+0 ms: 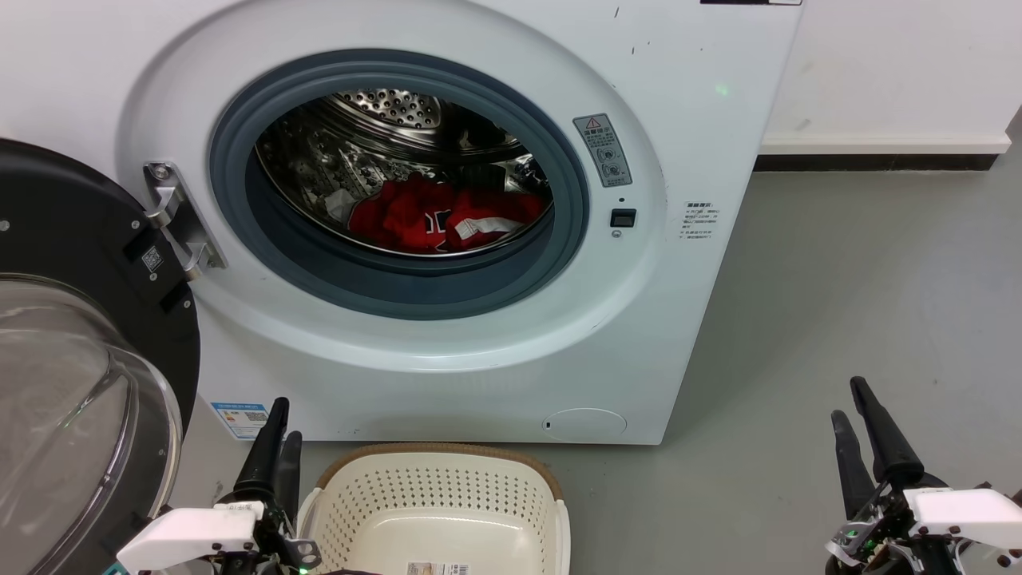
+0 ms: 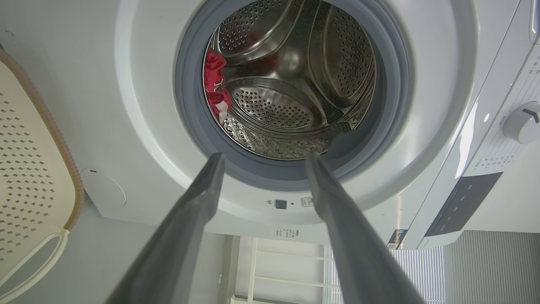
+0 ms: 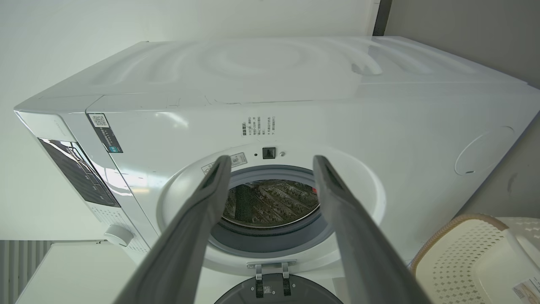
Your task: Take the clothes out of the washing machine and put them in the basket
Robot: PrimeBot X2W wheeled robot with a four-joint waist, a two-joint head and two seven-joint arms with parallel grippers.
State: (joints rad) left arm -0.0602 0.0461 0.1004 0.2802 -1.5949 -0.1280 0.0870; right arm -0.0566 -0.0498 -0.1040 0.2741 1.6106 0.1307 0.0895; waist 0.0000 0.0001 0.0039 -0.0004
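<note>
Red clothes (image 1: 415, 220) sit partly hidden inside the washing machine (image 1: 687, 120).

Head camera looks down, close on the washing machine (image 1: 703, 120). Both wrist cameras, rolled sideways, share its front

Grey floor (image 1: 838, 319), washing machine (image 1: 679, 120) and basket (image 1: 435, 487) standing on it
</note>
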